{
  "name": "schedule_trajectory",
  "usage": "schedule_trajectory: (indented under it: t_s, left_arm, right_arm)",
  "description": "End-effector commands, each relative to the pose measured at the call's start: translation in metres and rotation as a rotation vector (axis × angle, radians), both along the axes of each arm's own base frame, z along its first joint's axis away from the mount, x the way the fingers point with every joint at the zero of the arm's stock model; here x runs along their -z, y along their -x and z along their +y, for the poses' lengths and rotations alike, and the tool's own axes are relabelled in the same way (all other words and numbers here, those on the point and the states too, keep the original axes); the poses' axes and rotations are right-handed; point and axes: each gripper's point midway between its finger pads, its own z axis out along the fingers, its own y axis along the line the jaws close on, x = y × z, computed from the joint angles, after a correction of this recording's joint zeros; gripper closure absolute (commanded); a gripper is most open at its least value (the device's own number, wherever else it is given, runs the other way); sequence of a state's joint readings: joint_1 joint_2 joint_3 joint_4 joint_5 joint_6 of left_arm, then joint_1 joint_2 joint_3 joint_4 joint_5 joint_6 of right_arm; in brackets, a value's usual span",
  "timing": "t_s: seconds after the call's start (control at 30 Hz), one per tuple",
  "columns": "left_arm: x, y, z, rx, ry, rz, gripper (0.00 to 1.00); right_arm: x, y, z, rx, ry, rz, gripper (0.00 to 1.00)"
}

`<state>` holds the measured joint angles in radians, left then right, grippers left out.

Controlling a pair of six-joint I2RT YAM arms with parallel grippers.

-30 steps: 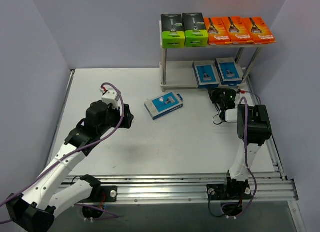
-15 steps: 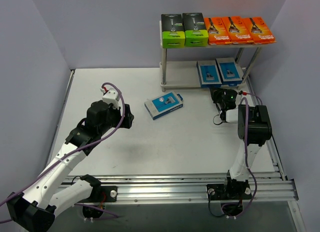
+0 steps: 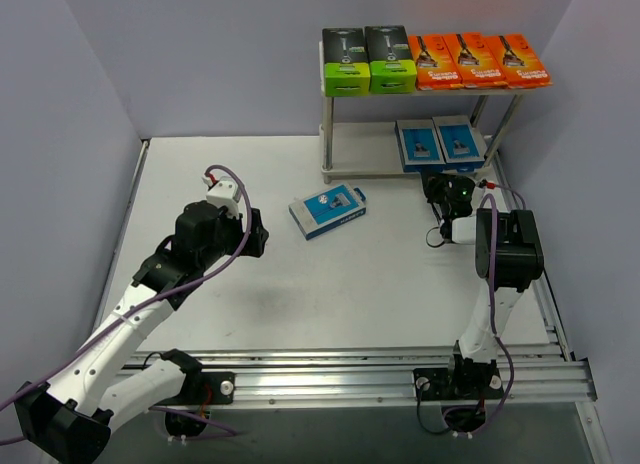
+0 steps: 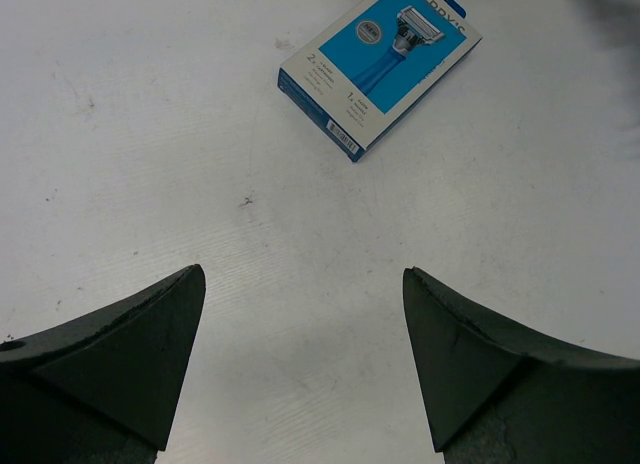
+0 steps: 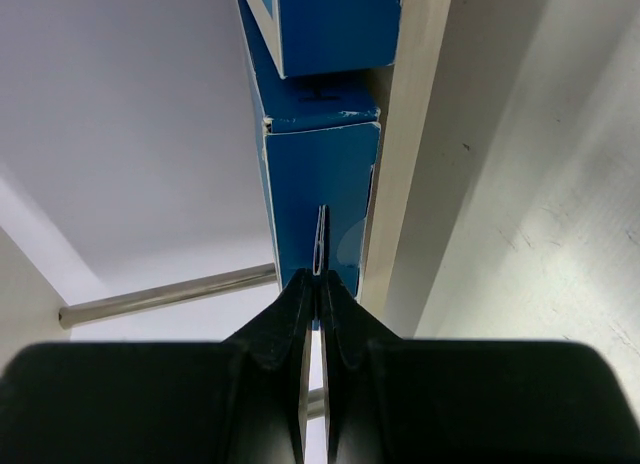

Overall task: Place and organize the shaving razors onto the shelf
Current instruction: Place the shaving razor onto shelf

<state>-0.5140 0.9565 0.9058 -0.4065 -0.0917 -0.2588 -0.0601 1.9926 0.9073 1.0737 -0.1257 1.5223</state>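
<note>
Jaws: left gripper (image 4: pixel 302 274) wide and empty, right gripper (image 5: pixel 318 276) closed, facing a blue razor pack (image 5: pixel 322 174).

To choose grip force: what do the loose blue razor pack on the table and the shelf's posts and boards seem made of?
Blue razor pack: printed cardboard, slightly glossy; crisp folded edges and corners show. Shelf posts: probably polished metal; thin, silvery, reflective. Shelf boards: matte off-white, perhaps painted wood or plastic; unclear.

White, black-jointed left arm (image 3: pixel 112 332) and right arm (image 3: pixel 508 252) both carry looping purple cables (image 3: pixel 218 168).
</note>
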Motion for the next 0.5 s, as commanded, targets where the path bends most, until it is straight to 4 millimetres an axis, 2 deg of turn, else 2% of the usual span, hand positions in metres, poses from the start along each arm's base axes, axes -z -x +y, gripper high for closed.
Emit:
schedule_trajectory:
  t_s: [0.0,0.4,0.47]
  left_arm:
    - [-0.0254,-0.0065,-0.007,0.009,0.048,-0.06,0.11]
    - [-0.0245,-0.0071,-0.0067,0.008,0.045,-0.058,0.11]
    - [-0.0243,-0.0066,-0.0064,0.008,0.044,-0.057,0.11]
  right_arm:
    - [-0.0324,-0.0148,-0.0125,0.049,0.001,-0.099,1.0]
    - [-0.0274,-0.0184,-0.009,0.026,0.005,-0.091,1.0]
    - [-0.0276,-0.0203,-0.0073,0.014,0.01,-0.085,0.96]
